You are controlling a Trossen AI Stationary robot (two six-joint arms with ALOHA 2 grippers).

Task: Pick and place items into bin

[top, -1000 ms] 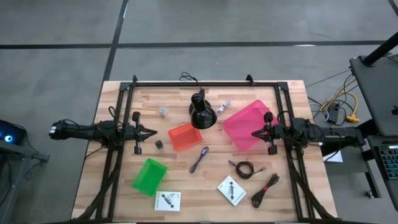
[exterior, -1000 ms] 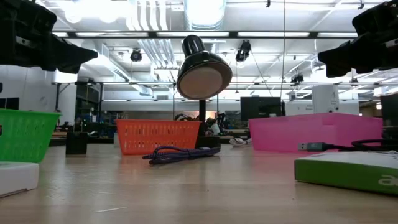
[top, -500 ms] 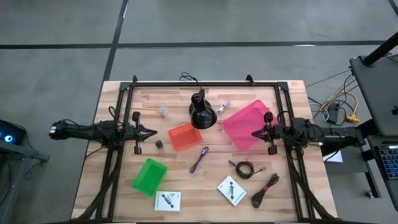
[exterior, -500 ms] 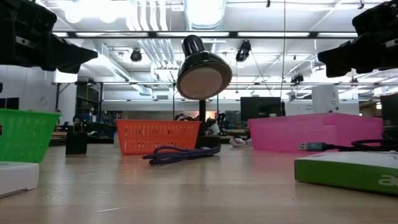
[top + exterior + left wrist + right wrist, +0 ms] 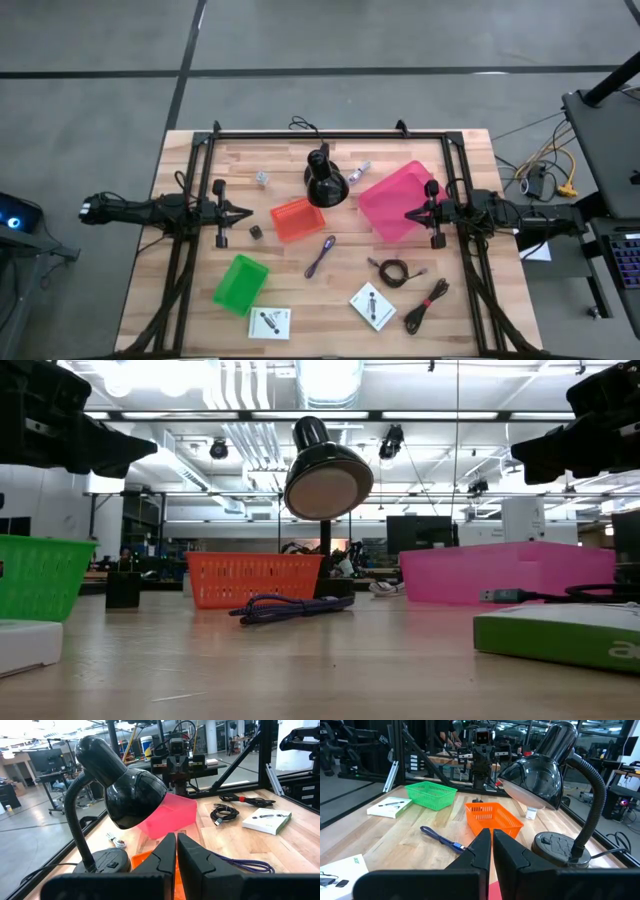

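Both closed and empty: left gripper above the table beside the orange bin, right gripper over the pink bin.

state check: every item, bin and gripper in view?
left gripper: shut, empty
right gripper: shut, empty
orange bin: upright, empty
green bin: upright, empty
pink bin: upright, empty
purple cord: loose on table
black cable: coiled on table
lamp: standing, head tilted down
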